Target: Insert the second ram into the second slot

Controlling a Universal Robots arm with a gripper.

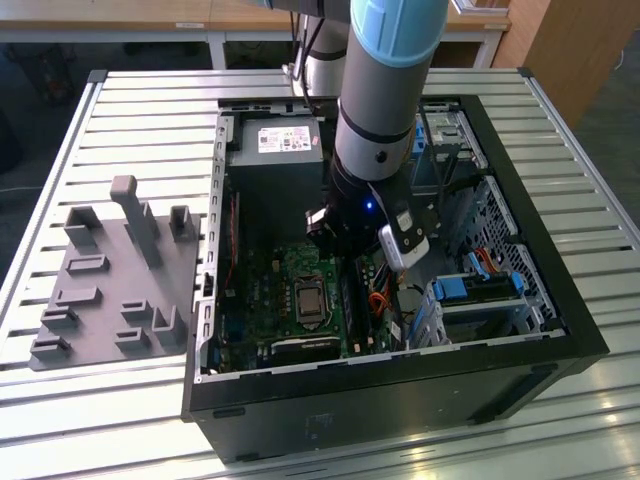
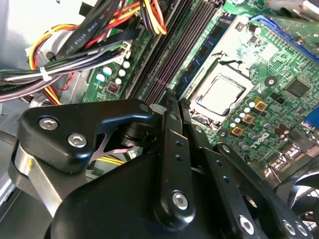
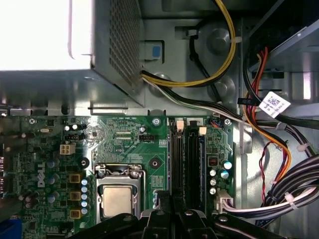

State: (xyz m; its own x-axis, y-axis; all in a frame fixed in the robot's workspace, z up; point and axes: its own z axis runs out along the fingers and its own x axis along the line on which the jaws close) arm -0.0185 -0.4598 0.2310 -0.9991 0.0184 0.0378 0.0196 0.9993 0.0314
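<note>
- Arm [image 1: 375, 130] is reaching down into the open PC case [image 1: 545, 262], with the gripper [image 2: 169, 99] low over the motherboard, right at the memory slots [image 3: 192, 159] beside the CPU socket [image 3: 117, 200].
- In the second wrist view the fingers are pinched together with basically no gap. I can't tell if anything thin is clamped between them.
- A dark-blue stick with chips stands on edge in the slot row nearest the socket and runs up to the fingertips. I'm taking that as the second ram [image 2: 198, 59], though I can't say for sure which stick it is or whether it's in slot 2.
- My read is we're at the seating stage: stick in the slot, tips at one end of it. I can't see if the end latches have clicked.
- If it isn't fully home, it needs straight-down pressure in line with the slot, no twisting, and staying clear of the cable bundle [image 2: 75, 45] right next door.
</note>
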